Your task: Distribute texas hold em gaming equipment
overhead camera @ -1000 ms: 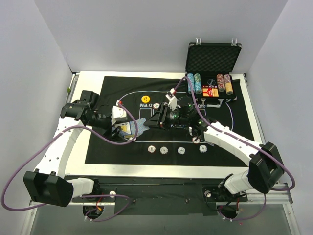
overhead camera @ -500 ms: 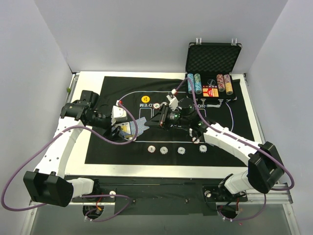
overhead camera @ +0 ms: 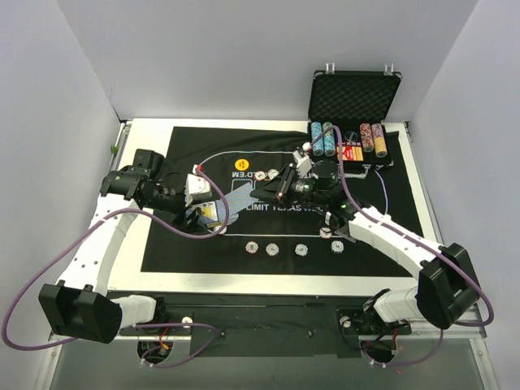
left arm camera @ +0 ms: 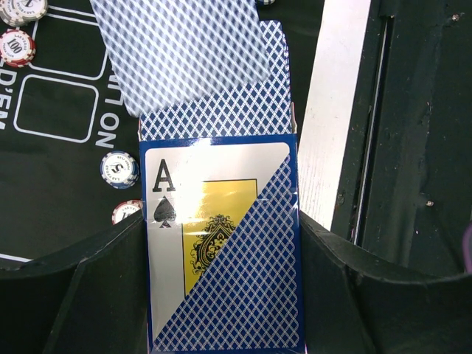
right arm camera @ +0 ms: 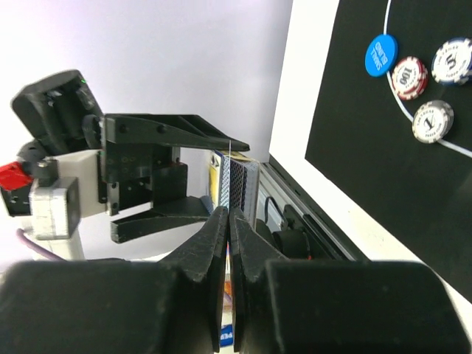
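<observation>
Gripping one playing card [overhead camera: 238, 195] at the card box's [overhead camera: 208, 214] mouth; dealing barely begun.

From above, shows four poker chips [overhead camera: 301, 249] lined along the mat's [overhead camera: 179, 260] near edge, a yellow button [overhead camera: 241, 163] near its far edge, chip stacks [overhead camera: 327, 138] in the case [overhead camera: 355, 97] at the far right corner, no card laid down. At the left wrist alone, reveals the left gripper [left arm camera: 221, 221] clamped across the box's sides. At the right wrist alone, catches the right gripper [right arm camera: 228, 221] pinched shut on the card's edge, a blue button [right arm camera: 381, 54] beside three loose chips [right arm camera: 410, 77].
</observation>
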Available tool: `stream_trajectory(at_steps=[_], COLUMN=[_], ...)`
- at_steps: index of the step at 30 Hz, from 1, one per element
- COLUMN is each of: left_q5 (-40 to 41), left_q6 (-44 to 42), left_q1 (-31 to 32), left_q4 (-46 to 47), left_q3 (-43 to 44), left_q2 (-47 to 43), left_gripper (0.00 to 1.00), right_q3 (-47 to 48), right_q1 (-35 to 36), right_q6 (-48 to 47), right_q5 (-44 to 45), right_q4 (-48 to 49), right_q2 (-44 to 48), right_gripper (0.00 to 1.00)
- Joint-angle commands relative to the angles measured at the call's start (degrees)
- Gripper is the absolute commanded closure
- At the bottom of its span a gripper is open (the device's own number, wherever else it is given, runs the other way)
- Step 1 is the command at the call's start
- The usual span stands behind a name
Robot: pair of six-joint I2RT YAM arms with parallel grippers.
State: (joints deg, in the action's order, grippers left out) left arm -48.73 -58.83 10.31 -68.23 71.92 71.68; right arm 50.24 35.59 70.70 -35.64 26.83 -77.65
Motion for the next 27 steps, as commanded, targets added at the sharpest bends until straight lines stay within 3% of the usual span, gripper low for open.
stream_trajectory(at_steps=[1,9,15,20,27], left_q5=[-4.18,-4.88,-6.02,-6.03,-6.2], left_q6=[0.12,-0.59,-0.85,-0.67,-0.76], left_q1=[-0.64,-1.16,-1.34,-1.34,-1.34], left_q4=[2.31,1.26,0.11,-0.68,-1.12], left_q3=[1.56,1.73,2.78,3.84,4.19], left_q2=[-1.46,-1.63,-2.07,-1.98,-1.81], left_gripper=[0.88,0.88,0.88,0.88,0.88], right_q3=[0.39,1.26,4.5,10.66,27.34], right_q1=[-3.07,-8.34,-9.05,-6.6,-2.38], right_q6=[1.37,2.16,0.42,-0.55,-3.28], right_q5=[-1.71,-2.94,-2.68,-2.07,-0.05], right_q4=[4.2,4.63,5.6,7.53,3.95], right_q2=[3.99,3.47,-2.24,-14.52,-34.38], right_gripper=[1.0,1.0,1.0,1.0,1.0])
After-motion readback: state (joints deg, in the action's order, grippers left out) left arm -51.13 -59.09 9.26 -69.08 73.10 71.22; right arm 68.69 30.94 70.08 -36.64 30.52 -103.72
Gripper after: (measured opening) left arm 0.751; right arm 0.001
